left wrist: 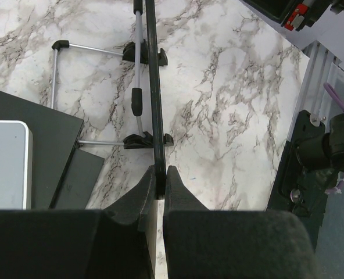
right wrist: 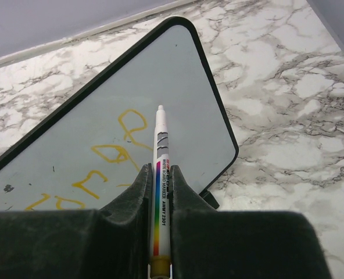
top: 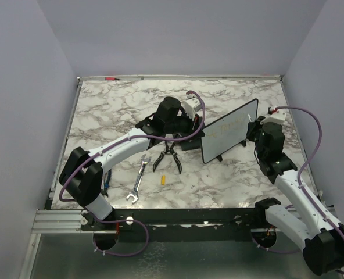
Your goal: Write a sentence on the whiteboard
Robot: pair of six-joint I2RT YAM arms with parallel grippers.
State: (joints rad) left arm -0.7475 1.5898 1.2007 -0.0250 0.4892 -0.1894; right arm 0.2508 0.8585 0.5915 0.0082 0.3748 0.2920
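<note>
Black-framed, likely light whiteboard (top: 230,131), best held by its stiff edge: left gripper (left wrist: 159,177) clamps there, right gripper (right wrist: 161,172) pinches a marker (right wrist: 162,142).

White left arm (top: 122,148), white right arm (top: 300,200), black joint housings (top: 90,181), looping purple cables (left wrist: 334,96), matte black pincer fingers (left wrist: 181,195)

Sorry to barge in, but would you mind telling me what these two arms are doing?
The left gripper is shut on the edge of the whiteboard, steadying it. The right gripper holds a marker, its tip pointed at the board's face, where a few yellow letters are already written.
</note>
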